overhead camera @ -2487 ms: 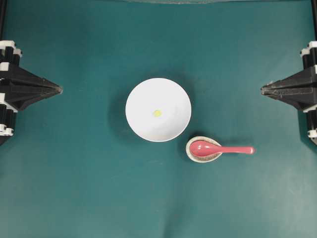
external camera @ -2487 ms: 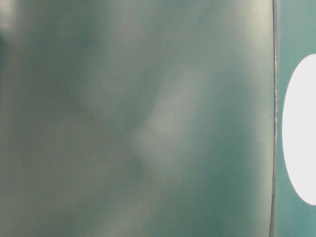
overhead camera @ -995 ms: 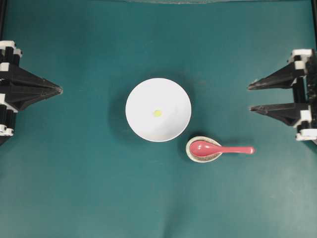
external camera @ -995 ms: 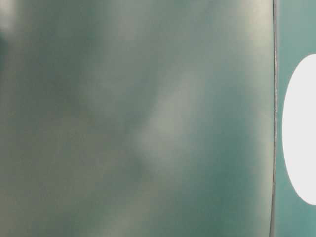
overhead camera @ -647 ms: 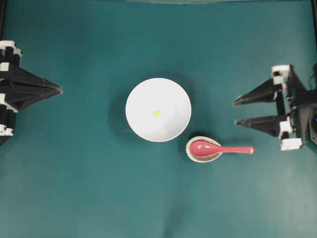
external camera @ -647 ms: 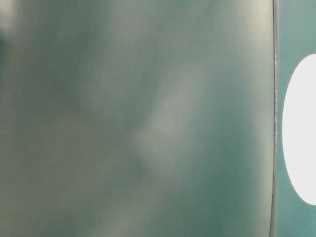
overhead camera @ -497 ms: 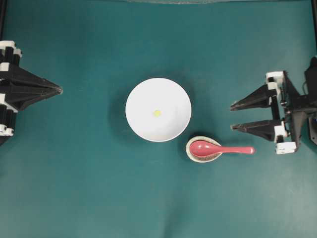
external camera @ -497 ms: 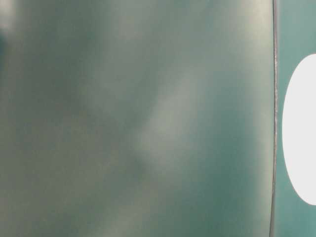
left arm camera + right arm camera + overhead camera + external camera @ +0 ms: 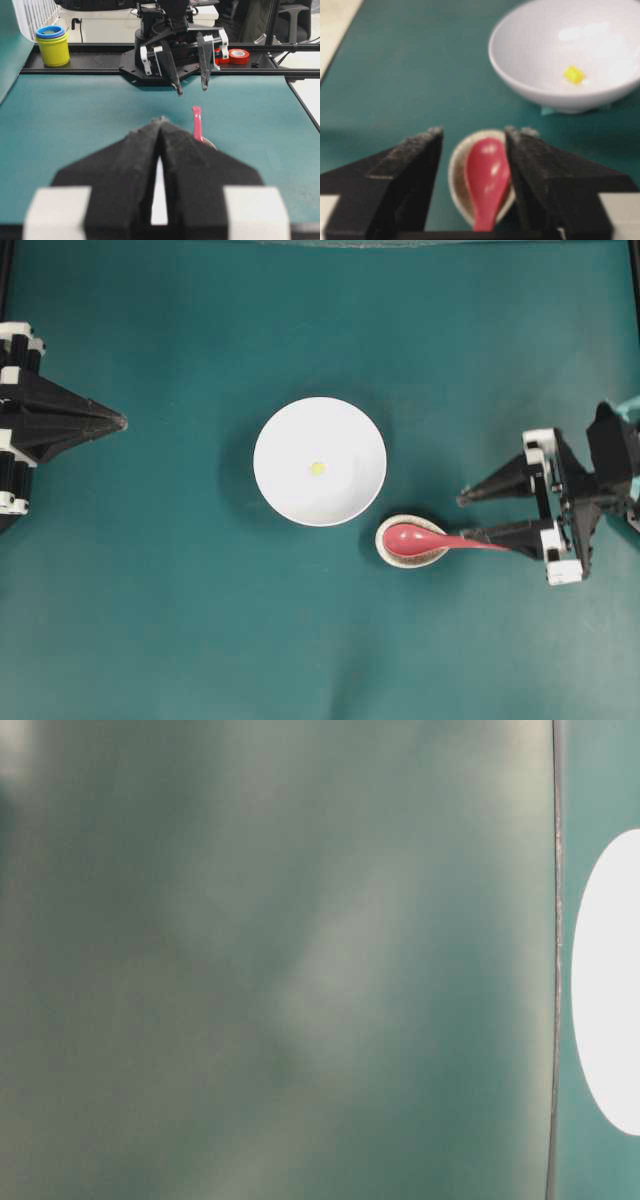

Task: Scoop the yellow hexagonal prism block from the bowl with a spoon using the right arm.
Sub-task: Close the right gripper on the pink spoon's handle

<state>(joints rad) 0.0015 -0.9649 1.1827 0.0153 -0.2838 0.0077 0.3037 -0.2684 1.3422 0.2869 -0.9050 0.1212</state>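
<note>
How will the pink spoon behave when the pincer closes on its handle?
Likely slippery: the spoon looks glossy, so it may twist in the grip. Probably rigid, ceramic-like, so no flex. Its scoop sits in the small speckled dish with the handle overhanging, so it may pivot or drag the dish as the open right pincer closes.

A teal tabletop (image 9: pixel 150 620) meets a black rail (image 9: pixel 75 64), with what looks like office chairs (image 9: pixel 292 20) beyond.

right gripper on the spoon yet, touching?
Not yet. Right wrist view shows the open right gripper straddling the spoon with slim gaps at the scoop; the handle shows between the fingers, and overhead one finger overlaps it.
</note>
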